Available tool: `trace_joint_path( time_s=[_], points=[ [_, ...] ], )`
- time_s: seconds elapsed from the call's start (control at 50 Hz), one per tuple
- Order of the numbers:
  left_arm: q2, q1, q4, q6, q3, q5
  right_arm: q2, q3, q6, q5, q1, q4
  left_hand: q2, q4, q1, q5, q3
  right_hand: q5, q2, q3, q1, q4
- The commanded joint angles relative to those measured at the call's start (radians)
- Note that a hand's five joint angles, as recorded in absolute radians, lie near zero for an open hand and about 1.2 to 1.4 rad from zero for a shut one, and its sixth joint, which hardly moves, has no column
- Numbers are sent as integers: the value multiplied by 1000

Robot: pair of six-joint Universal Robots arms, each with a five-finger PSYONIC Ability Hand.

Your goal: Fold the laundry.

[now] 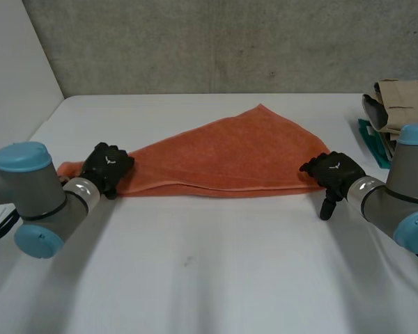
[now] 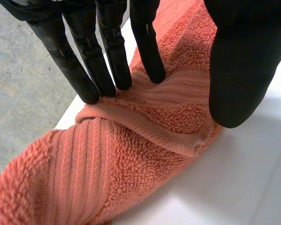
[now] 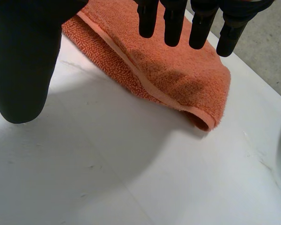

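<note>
Orange terry towel point(image 1: 230, 156) lies folded. Your left hand point(image 1: 106, 167) presses straight fingers point(image 2: 107, 61) on towel's left end, likely pinning fold; right hand point(image 1: 334, 174) hovers spread over right corner, empty.

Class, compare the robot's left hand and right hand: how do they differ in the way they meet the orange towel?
The left hand presses its fingertips on the bunched end of the towel; the right hand seems to hang its fingertips above a flat folded corner. The left hand's thumb lies against the towel's edge; the right hand's thumb is over bare table. Both are open, fingers straight.
</note>
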Motion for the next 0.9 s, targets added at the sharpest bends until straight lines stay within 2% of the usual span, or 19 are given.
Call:
trace_joint_path(
  time_s=[0.02,0.04,0.08,0.24,0.38,0.54,0.62,0.78,0.9],
  points=[
    [-38,1,-15,-2,57,-8,-1,3,0,0,-6,0,220,231,221,230,217,-42,-39,-39,-55,-43],
    [-35,-1,-20,-6,60,-9,-1,3,0,0,-7,0,467,478,469,477,465,-42,-39,-39,-55,-43],
    [-20,-2,-23,-7,58,-11,-1,3,0,2,-7,0,721,732,723,731,719,-42,-39,-39,-55,-43],
    [187,-21,-118,-59,-66,-48,-18,-5,6,6,-23,8,722,733,724,732,720,-42,-39,-39,-55,-43],
    [351,16,-150,-99,-179,11,-53,-51,9,11,-41,78,722,733,724,732,720,-42,-39,-39,-55,-43],
    [535,31,-257,-134,-208,57,-77,-122,43,6,-55,199,722,733,724,732,720,-42,-39,-39,-55,-43],
    [606,30,-325,-186,-187,68,-51,-145,66,3,-47,201,722,733,724,732,720,-42,-39,-39,-55,-43],
    [731,7,-452,-381,-98,68,-3,-137,104,-8,-6,173,722,733,724,732,720,-42,-39,-39,-55,-43],
    [758,-27,-495,-459,-41,54,-24,-73,238,-47,40,126,722,733,724,732,720,-42,-39,-39,-55,-43]
  ],
)
